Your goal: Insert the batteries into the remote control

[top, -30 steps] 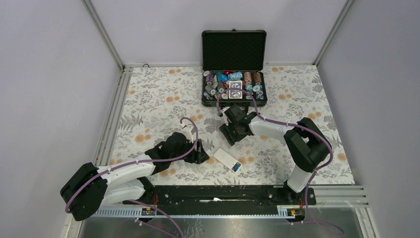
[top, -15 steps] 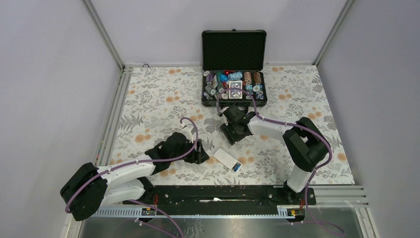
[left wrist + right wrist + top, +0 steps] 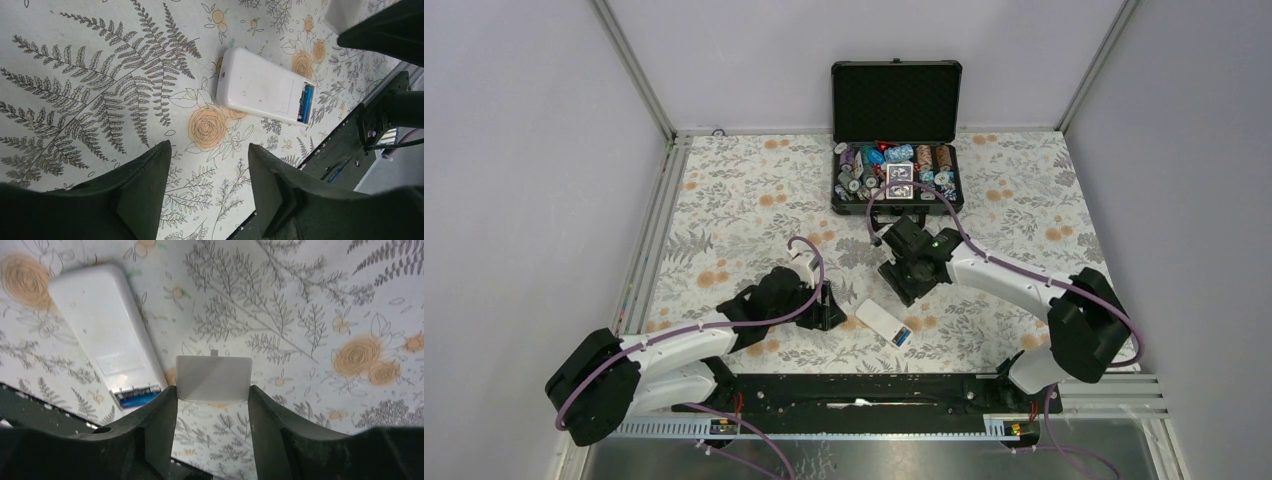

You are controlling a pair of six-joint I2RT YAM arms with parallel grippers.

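The white remote control [image 3: 883, 322] lies back up on the floral cloth, its battery bay open at the near right end. A blue battery [image 3: 306, 102] sits in the bay, also showing in the right wrist view [image 3: 136, 396]. My right gripper [image 3: 911, 272] is shut on the small white battery cover [image 3: 213, 378], held above the cloth just right of the remote [image 3: 105, 330]. My left gripper [image 3: 827, 308] is open and empty, low over the cloth just left of the remote [image 3: 261, 87].
An open black case [image 3: 896, 180] full of poker chips and cards stands at the back centre. A black rail [image 3: 874, 395] runs along the near table edge. Metal frame posts and grey walls enclose the table.
My right gripper has moved nearer and a little right, toward the remote, carrying the battery cover. The left arm and the remote have not moved.
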